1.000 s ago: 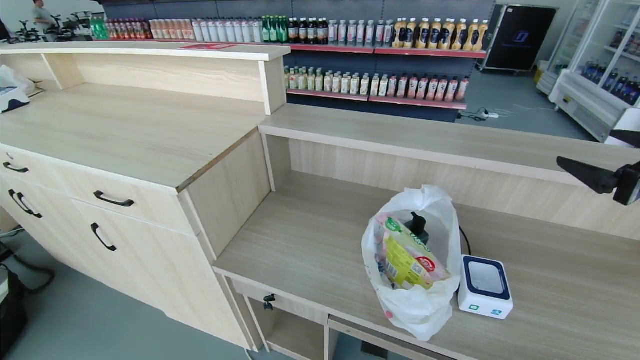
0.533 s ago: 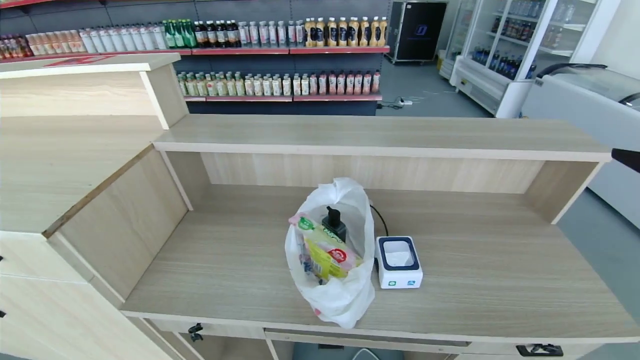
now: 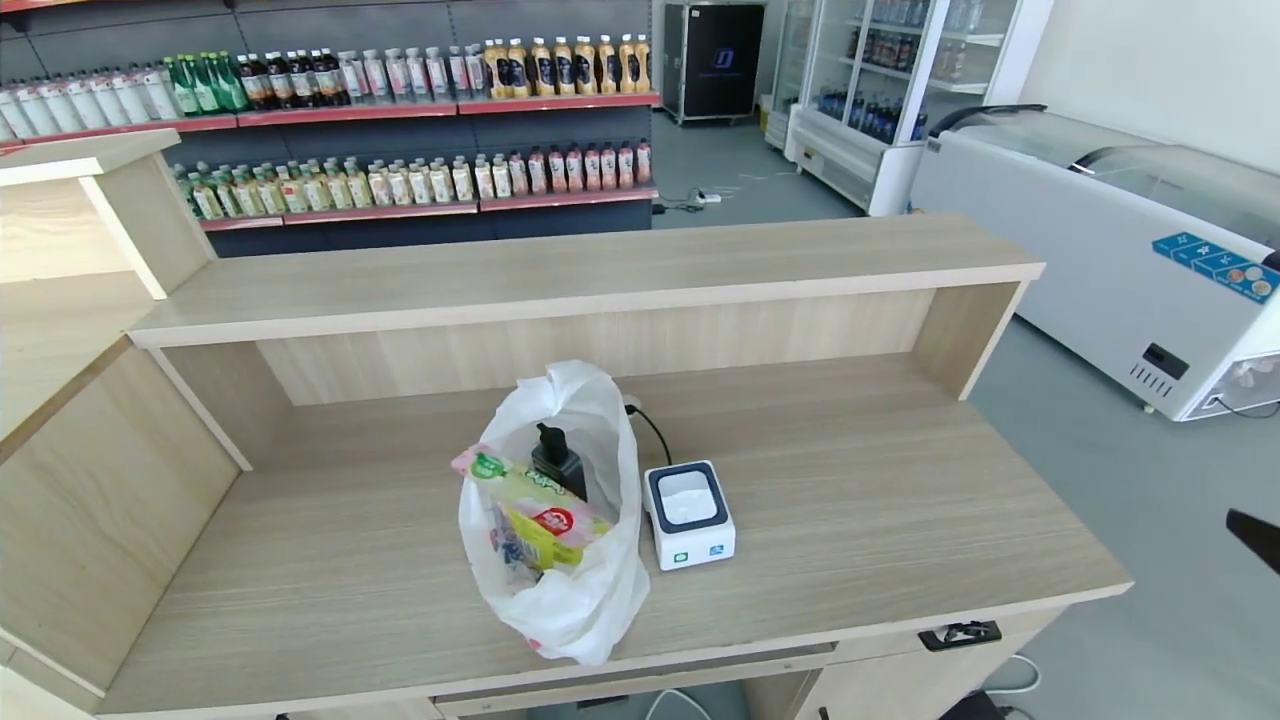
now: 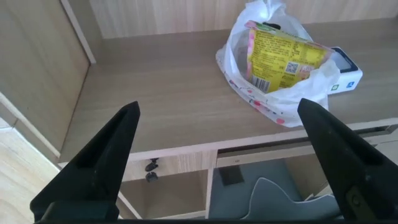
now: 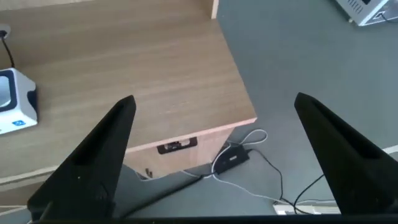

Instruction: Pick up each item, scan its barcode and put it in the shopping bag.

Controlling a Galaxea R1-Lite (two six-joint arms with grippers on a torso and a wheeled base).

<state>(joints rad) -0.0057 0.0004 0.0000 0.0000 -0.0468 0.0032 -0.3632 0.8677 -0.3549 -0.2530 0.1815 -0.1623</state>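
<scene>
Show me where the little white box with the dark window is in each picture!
Head view: the small white box-shaped scanner with a dark-framed window sits right of the white plastic shopping bag.
Left wrist view: the scanner pokes out from behind the bag.
Right wrist view: the scanner is partly cut off by the frame.
Shared landmark: the light wooden counter top under it.

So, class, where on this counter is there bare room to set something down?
Bare counter right of the scanner, to its end; more left of the bag, to the side panel. Crowded mid-counter: bag and scanner side by side.
</scene>
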